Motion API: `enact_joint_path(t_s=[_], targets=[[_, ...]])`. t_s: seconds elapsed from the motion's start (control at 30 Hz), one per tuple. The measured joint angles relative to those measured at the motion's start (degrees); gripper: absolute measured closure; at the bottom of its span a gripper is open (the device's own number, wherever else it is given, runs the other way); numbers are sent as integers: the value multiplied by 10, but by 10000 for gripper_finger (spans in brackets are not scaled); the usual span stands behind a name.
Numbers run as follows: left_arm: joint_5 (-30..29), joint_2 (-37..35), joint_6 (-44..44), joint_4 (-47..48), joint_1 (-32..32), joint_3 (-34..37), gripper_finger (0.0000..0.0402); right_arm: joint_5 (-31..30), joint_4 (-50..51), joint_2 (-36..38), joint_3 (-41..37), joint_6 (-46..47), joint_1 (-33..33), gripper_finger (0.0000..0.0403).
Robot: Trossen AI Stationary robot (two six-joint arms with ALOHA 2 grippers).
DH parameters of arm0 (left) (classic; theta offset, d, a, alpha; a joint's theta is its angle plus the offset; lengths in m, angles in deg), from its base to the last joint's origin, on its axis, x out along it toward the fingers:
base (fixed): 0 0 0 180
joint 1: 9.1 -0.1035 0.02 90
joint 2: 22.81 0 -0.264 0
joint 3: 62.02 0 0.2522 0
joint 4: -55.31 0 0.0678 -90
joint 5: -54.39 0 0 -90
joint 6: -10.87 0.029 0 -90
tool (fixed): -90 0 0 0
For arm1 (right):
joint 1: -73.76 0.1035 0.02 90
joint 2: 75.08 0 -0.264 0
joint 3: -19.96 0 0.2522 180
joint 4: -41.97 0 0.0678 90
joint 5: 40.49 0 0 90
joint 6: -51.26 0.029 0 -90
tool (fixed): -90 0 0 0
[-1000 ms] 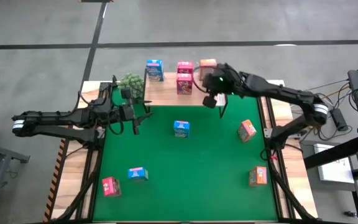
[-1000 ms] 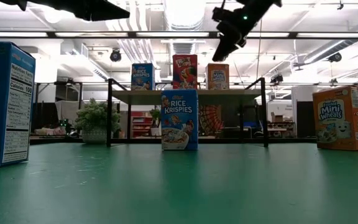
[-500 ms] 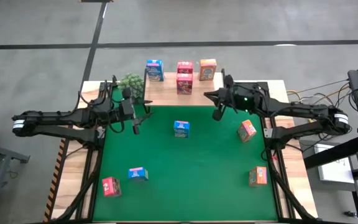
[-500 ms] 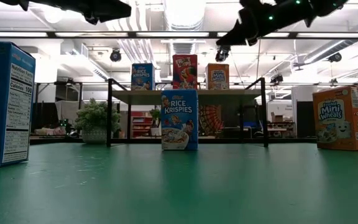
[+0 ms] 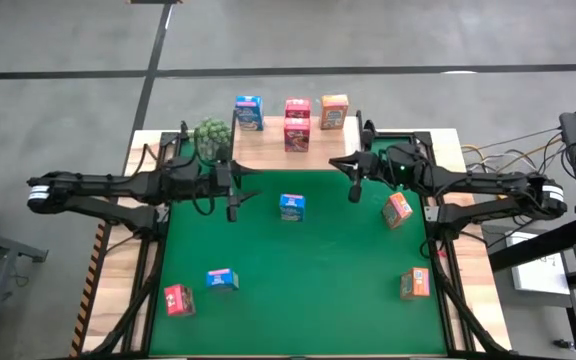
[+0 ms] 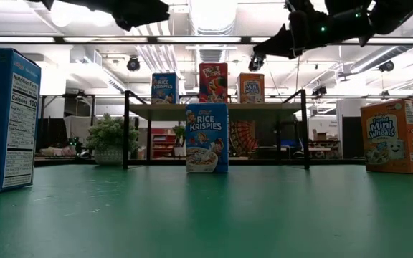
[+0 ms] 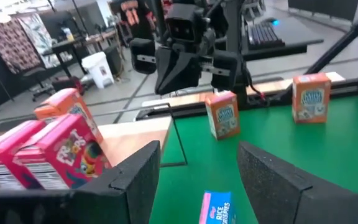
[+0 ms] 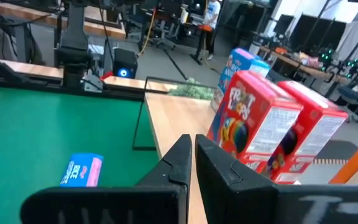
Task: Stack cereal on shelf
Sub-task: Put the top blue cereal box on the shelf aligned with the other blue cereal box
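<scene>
Hovering empty, the left pincer [image 5: 234, 203] is open and the right pincer [image 5: 353, 188] closed; between them stands a blue cereal box [image 5: 291, 206], behind them the boxed shelf [image 5: 268, 150].

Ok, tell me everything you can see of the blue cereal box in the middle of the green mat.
The blue cereal box is a small printed cardboard carton marked Rice Krispies, with a bowl of cereal pictured on its front. It stands upright on the green mat, just in front of the shelf, its printed face toward the low camera. Nothing touches it but the mat; both arms hang above, clear of it.
</scene>
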Motion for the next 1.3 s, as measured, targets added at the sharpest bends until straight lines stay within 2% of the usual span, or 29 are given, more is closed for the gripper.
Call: enact_joint_path(t_s=[0.23, 0.4, 0.7, 0.87, 1.03, 1.13, 1.3], targets=[[0, 79, 14, 29, 0, -64, 206, 0, 0, 0, -11, 14, 0, 390], [13, 151, 19, 97, 0, -113, 206, 0, 0, 1, -16, 14, 0, 390], [15, 267, 41, 83, -1, -122, 206, 0, 1, 0, -19, 18, 0, 390], [57, 296, 37, 80, -3, -122, 205, 3, 2, 0, -19, 21, 0, 390], [65, 302, 24, 76, -13, -122, 202, 3, 2, 0, -19, 24, 0, 390], [88, 303, 13, 76, -24, -121, 187, 4, 2, 0, -19, 24, 0, 390], [90, 303, 11, 76, -35, -121, 152, 4, 2, 0, -19, 24, 0, 390]])
